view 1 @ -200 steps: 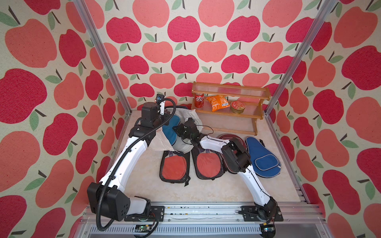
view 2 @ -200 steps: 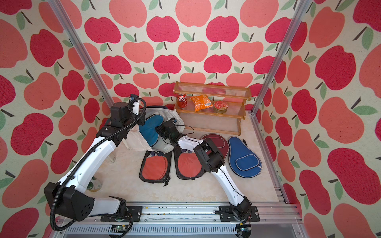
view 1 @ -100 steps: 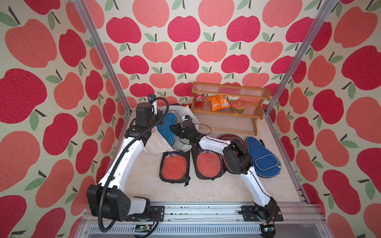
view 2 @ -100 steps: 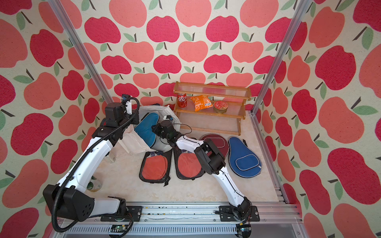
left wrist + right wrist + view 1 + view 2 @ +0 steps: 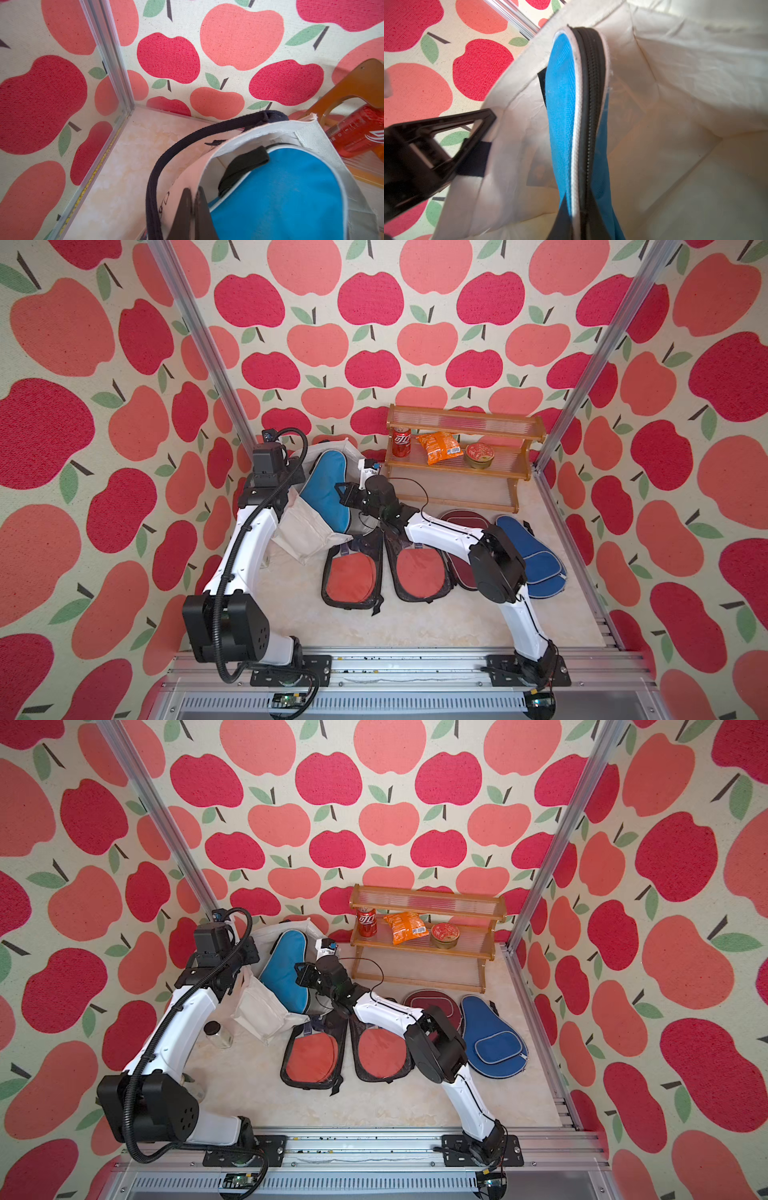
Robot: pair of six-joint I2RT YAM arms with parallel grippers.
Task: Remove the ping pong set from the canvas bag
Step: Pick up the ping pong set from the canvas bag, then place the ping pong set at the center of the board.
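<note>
Left pincer (image 5: 192,204) was clenched on the canvas bag (image 5: 239,141) rim, judged to anchor the bag and hold its mouth open. Right pincer (image 5: 579,209) was clamped on the zip edge of the teal-blue cover (image 5: 560,104), seen partly out of the mouth, directly ahead of it. Four other cases (image 5: 352,576) were laid out behind it, beside its arm

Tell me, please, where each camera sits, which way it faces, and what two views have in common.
Top views: high over the front rail, facing down toward the back wall and wooden shelf; left arm and right arm show whole.
Left wrist: behind the left gripper, shut on the canvas bag rim, facing the back corner.
Right wrist: behind the right gripper, shut on the teal-blue paddle cover, facing into the bag.
Shared: both wrist views show that cover inside the bag.
</note>
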